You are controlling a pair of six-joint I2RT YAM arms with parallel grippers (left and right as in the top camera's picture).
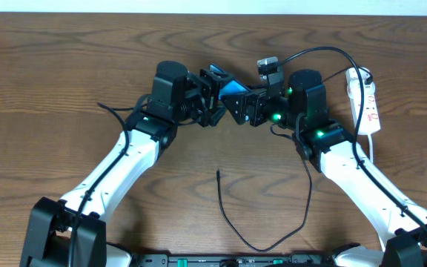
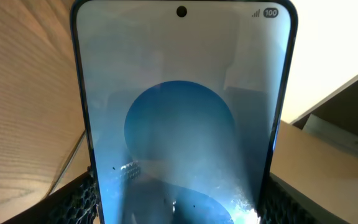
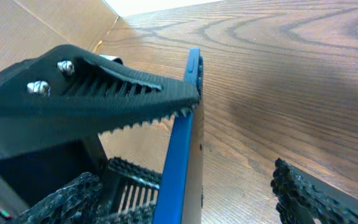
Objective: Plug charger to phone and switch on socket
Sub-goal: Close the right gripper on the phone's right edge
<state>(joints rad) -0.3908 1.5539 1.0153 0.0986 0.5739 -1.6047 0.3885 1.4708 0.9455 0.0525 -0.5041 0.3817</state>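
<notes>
The phone [image 1: 234, 90], with a bright blue screen, is held above the table's middle between both arms. My left gripper [image 1: 210, 95] is shut on its lower side edges; in the left wrist view the phone [image 2: 179, 124] fills the frame between my left gripper's fingers [image 2: 179, 202]. My right gripper [image 1: 252, 110] is open, with the phone [image 3: 180, 155] edge-on between its spread fingers [image 3: 185, 186]. The charger, a thin black cable, lies on the table with its connector tip [image 1: 219, 174] free. The socket [image 1: 366, 100], a white strip, lies at the right.
The black cable loops along the table's front [image 1: 262, 248], rises past my right arm and arcs [image 1: 325, 50] to the strip. The strip's white cord [image 1: 373, 148] runs toward the front. A cardboard edge [image 2: 334, 143] shows behind the phone.
</notes>
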